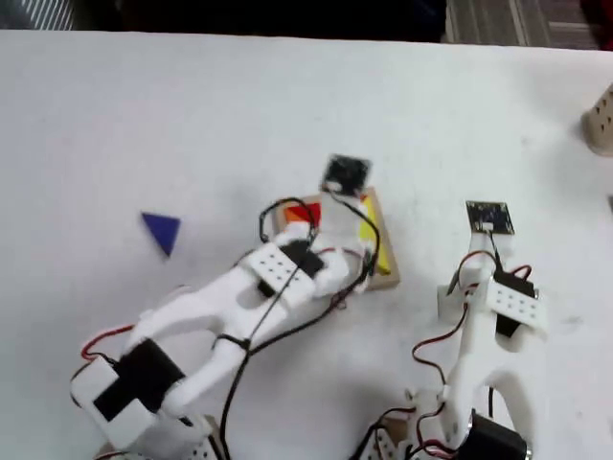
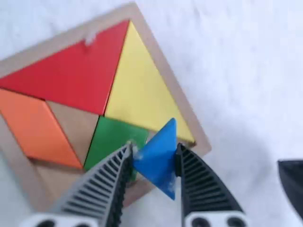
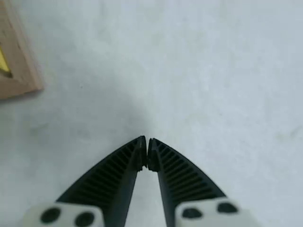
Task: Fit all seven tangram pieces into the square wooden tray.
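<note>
Tray (image 1: 387, 275) of wood sits mid-counter (image 1: 287, 105) in the high view. A dark blue triangle (image 1: 161, 230) lies well to its left.

In the left wrist view, the left gripper (image 2: 154, 151) pinches a light blue triangle (image 2: 158, 156) over the tray's edge, beside the green piece (image 2: 111, 137). I think it must next be lowered into a gap.

In the right wrist view, the right gripper (image 3: 146, 153) is closed on nothing.

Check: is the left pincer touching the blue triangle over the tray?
Touching. Left wrist view: the left pincer clamps the blue triangle, a finger pressed on each side.
</note>
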Available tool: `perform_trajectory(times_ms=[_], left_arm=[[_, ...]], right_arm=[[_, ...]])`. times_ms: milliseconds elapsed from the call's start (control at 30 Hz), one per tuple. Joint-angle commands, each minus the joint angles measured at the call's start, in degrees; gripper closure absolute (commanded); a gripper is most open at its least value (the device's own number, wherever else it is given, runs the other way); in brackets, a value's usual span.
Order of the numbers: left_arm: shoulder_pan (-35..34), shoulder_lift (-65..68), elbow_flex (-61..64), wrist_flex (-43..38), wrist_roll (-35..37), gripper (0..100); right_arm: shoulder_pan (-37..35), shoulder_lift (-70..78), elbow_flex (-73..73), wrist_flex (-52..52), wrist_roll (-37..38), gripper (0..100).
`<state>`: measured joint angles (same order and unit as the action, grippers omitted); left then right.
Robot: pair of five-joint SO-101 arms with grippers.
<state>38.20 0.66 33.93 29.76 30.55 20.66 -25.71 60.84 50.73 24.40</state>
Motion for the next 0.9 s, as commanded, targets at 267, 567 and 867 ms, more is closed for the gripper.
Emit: perform_trajectory(times_ms=[267,567,867], left_arm=[[-1.0,11.6,-8.7,-8.1,15.9,96],[1.5,13.5,-13.7,2.7,18.5,71],[-1.0,6.2,-13.6,14.8,13.5,70]], right_arm=[[-0.4,-1.8,-0.4,-0.7,0.7,98.1],[-0.5,-1.6,-0.4,-0.7,0.7,98.1],[-0.4,-1.6,-0.4,-0.8,0.6,98.1]])
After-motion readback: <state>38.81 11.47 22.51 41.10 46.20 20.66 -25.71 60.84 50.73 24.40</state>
